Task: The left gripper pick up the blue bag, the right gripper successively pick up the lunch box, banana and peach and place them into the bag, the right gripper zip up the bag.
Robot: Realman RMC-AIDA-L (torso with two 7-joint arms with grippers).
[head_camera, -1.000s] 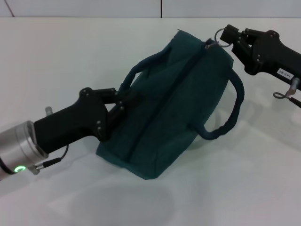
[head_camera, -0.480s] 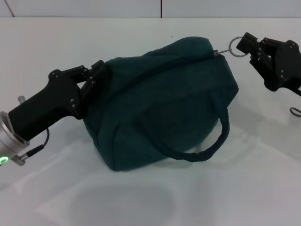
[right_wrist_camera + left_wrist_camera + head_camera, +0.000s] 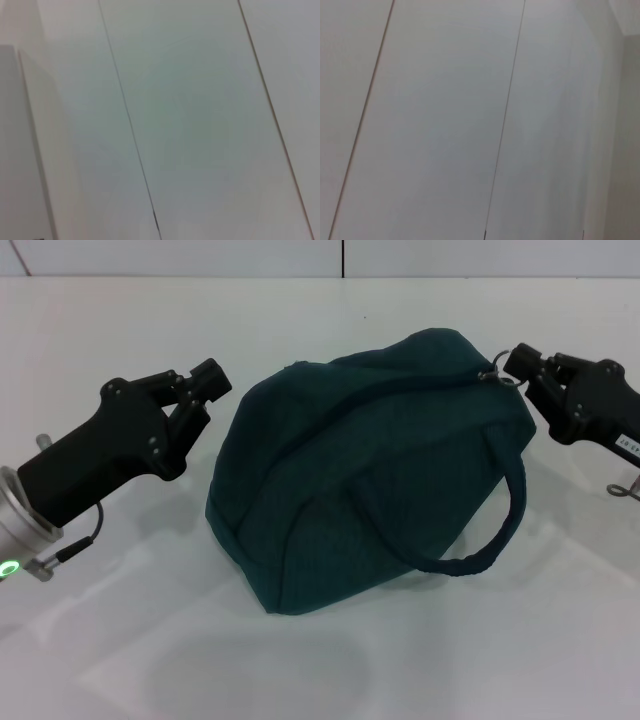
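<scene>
The blue bag [image 3: 360,470] is a dark teal cloth bag lying on the white table [image 3: 330,670] in the head view, its zip closed and one handle loop [image 3: 495,540] hanging toward the front right. My left gripper [image 3: 203,392] stands nearly closed just left of the bag, not touching it. At the bag's far right corner my right gripper [image 3: 518,364] is shut on the metal zip ring [image 3: 498,372]. The lunch box, banana and peach are out of view. Both wrist views show only pale wall panels.
A thin cable loop [image 3: 622,488] hangs under the right arm at the right edge. The wall [image 3: 200,258] runs along the back of the table.
My left gripper has let go of the bag's left end. The bag has settled lower and to the right on the table. The right gripper dropped slightly with the zip ring.
</scene>
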